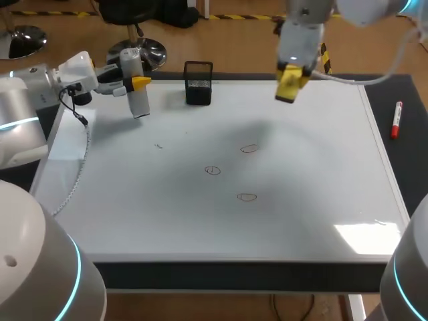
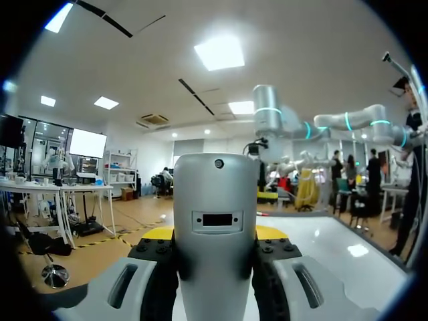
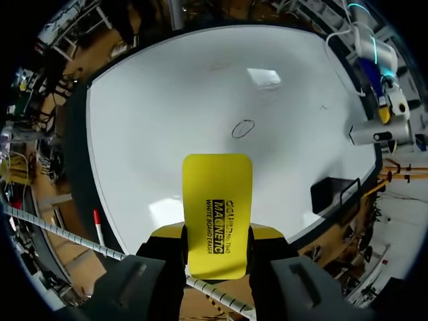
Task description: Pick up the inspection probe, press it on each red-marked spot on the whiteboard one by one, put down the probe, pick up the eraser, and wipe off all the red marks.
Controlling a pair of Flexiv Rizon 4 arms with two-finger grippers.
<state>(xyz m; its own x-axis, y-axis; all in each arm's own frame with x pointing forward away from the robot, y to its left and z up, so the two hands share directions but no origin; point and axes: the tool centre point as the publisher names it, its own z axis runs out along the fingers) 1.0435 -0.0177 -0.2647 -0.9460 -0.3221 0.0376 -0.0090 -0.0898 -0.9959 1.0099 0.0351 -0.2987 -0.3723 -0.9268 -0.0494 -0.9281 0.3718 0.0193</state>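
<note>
The left gripper [image 2: 215, 235] is clamped on the grey inspection probe [image 2: 215, 214], near the far left of the whiteboard [image 1: 321, 167]. The right gripper [image 3: 217, 235] grips the yellow eraser [image 3: 217, 200] over the far edge. Between them stands a black mesh holder [image 1: 198, 83], its contents unclear. The head view shows three red marks [image 1: 212, 170]; the right wrist view shows one. A red marker [image 1: 396, 119] lies beside the board.

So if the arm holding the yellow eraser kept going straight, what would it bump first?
Probably the whiteboard: the right gripper points the eraser down at bare board, just short of a red oval mark. Depth is hard to judge.
</note>
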